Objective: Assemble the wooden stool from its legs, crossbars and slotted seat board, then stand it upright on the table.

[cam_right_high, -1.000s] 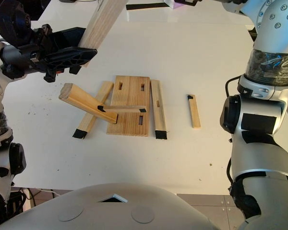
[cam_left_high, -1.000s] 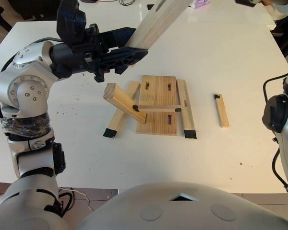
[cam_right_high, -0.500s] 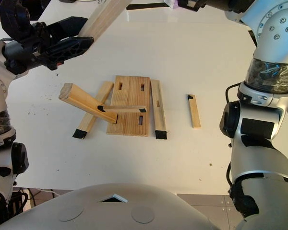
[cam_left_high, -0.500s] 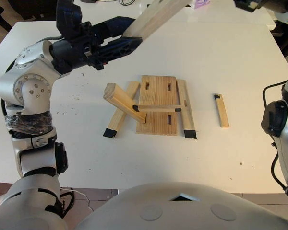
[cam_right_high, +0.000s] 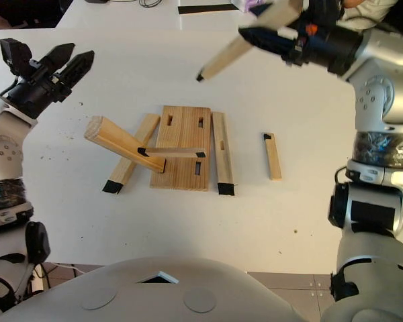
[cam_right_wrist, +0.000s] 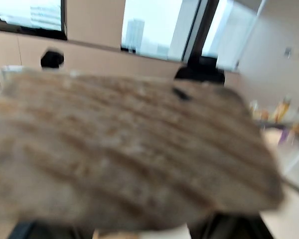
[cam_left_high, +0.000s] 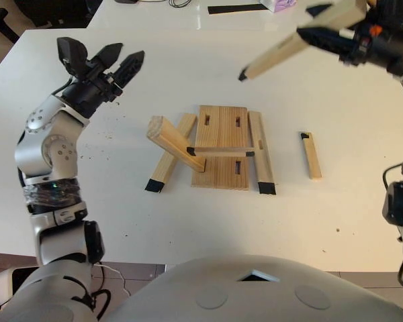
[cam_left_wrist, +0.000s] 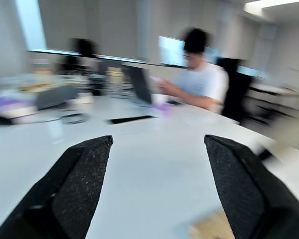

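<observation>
Now the left gripper (cam_left_high: 124, 59) holds nothing: it has let go and hangs near the table's (cam_left_high: 188, 221) far left corner, fingers wide apart. The seat board (cam_left_high: 220, 144) lies flat mid-table among loose legs (cam_left_high: 168, 161), waiting. Near the far right edge, the right gripper (cam_left_high: 342, 37) clamps the passed leg (cam_left_high: 282, 54) up high, likely ready for fitting.

Lone crossbar (cam_left_high: 310, 155) rt of seat board (cam_left_high: 220, 134)

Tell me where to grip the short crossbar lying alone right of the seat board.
Grip the short crossbar at its middle, from straight above, closing across its narrow width. It lies flat and alone, with both long sides free.
</observation>
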`<state>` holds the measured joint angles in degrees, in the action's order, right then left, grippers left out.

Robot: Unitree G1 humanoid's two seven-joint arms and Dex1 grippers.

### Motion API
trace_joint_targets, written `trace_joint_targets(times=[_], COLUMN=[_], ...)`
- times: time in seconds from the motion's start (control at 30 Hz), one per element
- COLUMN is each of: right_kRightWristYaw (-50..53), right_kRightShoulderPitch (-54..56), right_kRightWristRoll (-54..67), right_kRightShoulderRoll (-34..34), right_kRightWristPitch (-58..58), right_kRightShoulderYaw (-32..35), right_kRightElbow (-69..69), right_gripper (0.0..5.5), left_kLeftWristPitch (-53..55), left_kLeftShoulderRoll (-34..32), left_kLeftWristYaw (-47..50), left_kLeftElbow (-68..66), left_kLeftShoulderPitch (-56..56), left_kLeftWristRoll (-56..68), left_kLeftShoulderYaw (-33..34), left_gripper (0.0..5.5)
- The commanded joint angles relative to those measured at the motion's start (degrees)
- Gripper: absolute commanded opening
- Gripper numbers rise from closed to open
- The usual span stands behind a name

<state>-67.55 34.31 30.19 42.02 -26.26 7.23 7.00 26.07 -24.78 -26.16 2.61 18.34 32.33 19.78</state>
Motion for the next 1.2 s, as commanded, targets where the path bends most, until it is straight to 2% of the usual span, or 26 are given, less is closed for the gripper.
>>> trace_joint_targets(times=[0.03, 0.17, 0.3, 0.4, 0.57, 0.77, 1.0, 1.2], right_kRightWristYaw=[-5.29, -6.69, -5.49, -4.56, -2.37, 0.68, 0.04, -5.23], right_kRightShoulderPitch=[-6.96, -10.66, -13.82, -18.41, -24.38, -27.77, -26.54, -21.85], right_kRightWristRoll=[3.96, 8.74, 13.06, 12.61, 11.83, 11.19, 9.73, 9.87], right_kRightShoulderRoll=[6.09, 6.59, 6.64, 6.17, 5.37, 4.2, 6.13, 9.95], right_kRightWristPitch=[-3.99, -7.92, -10.7, -9.4, -7.27, -5.75, -4.14, -4.27], right_kRightShoulderYaw=[1.78, 1.38, 3.11, 3.24, 3.04, 1.76, 0.81, -0.68], right_kRightElbow=[-9.91, -17.88, -23.77, -26.85, -31.44, -34.13, -33.28, -29.73], right_gripper=[2.0, 2.0, 2.0, 2.0, 2.0, 2.0, 2.0, 2.0], left_kLeftWristPitch=[5.67, 9.32, 11.06, 12.46, 13.58, 13.21, 12.01, 10.69], left_kLeftShoulderRoll=[7.66, 9.39, 8.93, 8.43, 6.0, 5.76, 6.18, 8.22], left_kLeftWristYaw=[21.14, 31.32, 35.33, 36.51, 35.04, 29.53, 23.5, 23.21], left_kLeftElbow=[4.95, 4.2, 6.18, 7.01, 5.54, 3.51, 8.59, 14.45], left_kLeftShoulderPitch=[-5.22, -1.89, 0.24, 0.05, 1.01, -0.31, -4.2, -8.3], left_kLeftWristRoll=[-3.36, -1.82, 0.34, -0.52, -3.43, -1.69, -1.3, -1.18], left_kLeftShoulderYaw=[6.0, 11.08, 14.41, 13.71, 10.29, 9.69, 6.34, 5.02], left_gripper=[3.43, 3.43, 3.43, 3.43, 3.43, 3.43, 3.43, 3.43])
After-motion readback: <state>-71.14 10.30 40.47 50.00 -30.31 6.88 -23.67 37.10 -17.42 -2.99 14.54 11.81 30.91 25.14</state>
